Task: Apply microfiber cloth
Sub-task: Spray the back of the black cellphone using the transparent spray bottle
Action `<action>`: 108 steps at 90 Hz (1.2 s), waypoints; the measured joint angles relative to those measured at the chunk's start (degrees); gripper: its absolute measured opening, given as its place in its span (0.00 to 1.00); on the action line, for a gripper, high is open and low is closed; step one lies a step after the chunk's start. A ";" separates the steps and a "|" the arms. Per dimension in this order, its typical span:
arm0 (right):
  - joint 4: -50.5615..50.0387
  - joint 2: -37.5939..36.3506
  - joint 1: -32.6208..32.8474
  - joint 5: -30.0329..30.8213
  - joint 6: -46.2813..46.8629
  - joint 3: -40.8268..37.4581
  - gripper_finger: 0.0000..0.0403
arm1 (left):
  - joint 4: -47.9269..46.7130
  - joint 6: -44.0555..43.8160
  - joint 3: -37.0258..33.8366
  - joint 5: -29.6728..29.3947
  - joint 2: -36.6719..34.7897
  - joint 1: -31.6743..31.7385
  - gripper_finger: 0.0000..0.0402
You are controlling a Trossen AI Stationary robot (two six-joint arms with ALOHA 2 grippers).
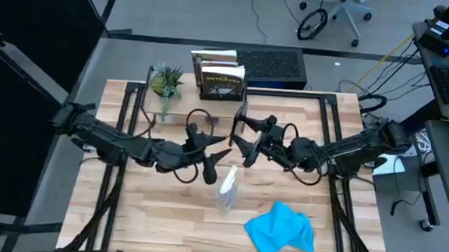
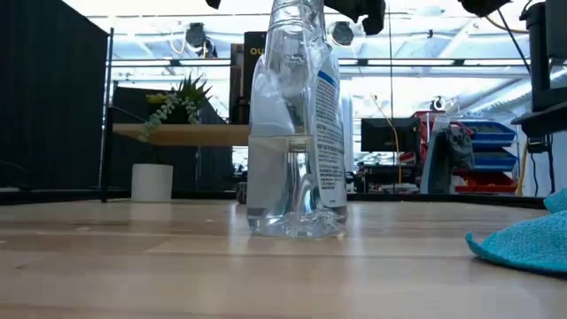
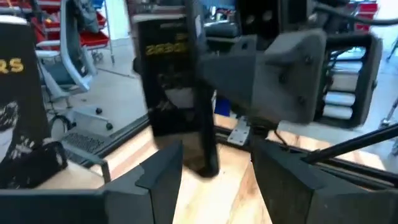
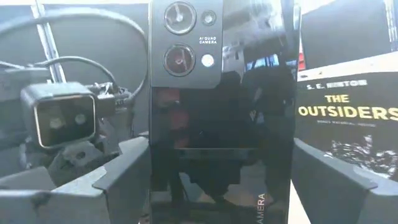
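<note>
Both arms meet at centre frame in the high view, above the light wooden slatted desk [image 1: 164, 216]. The right hand [image 4: 211, 186] has its 2 fingers spread either side of a glossy black slab phone [image 4: 214, 118], camera lenses facing the wrist camera. The phone looks gripped between them, though the contact itself is hidden. The left hand [image 3: 214, 180] sits just opposite, fingers parted and holding nothing, with the phone's thin dark edge upright just beyond the gap between them.

The bright turquoise-blue microfiber cloth [image 1: 281, 229] lies crumpled at the lower right of the high view, well apart from both hands and untouched. In the low view its edge peeks in at lower right.

My read: the phone is being presented, and the wiping step has not begun. The next move calls for the free left hand to swing down to the lower right, pinch the cloth and bring it up to the phone, skirting the bottle.

That small clear plastic spray bottle [image 2: 297, 124] stands upright at centre, about half full of clear liquid. A white pot with a green plant [image 1: 165, 83] sits at the upper left beside 2 upright paperback books [image 1: 221, 77].
</note>
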 joint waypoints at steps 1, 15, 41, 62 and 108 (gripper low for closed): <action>-0.04 0.23 0.00 -0.05 -0.10 0.33 0.77 | 0.22 0.10 0.01 0.03 0.10 0.09 0.44; -1.86 2.71 0.43 0.47 -2.82 4.04 0.77 | -0.19 0.25 0.04 -1.98 0.89 1.00 0.44; -4.23 3.16 0.87 0.33 -2.74 5.53 0.77 | 0.81 3.00 0.04 -8.07 1.00 1.00 0.44; -4.36 3.16 1.48 -0.04 -2.61 5.53 0.76 | 0.70 2.76 0.04 -8.04 1.00 1.30 0.36; -9.71 1.41 3.05 -2.20 -6.79 5.53 0.83 | -1.44 2.76 -0.04 -8.14 0.98 1.26 0.02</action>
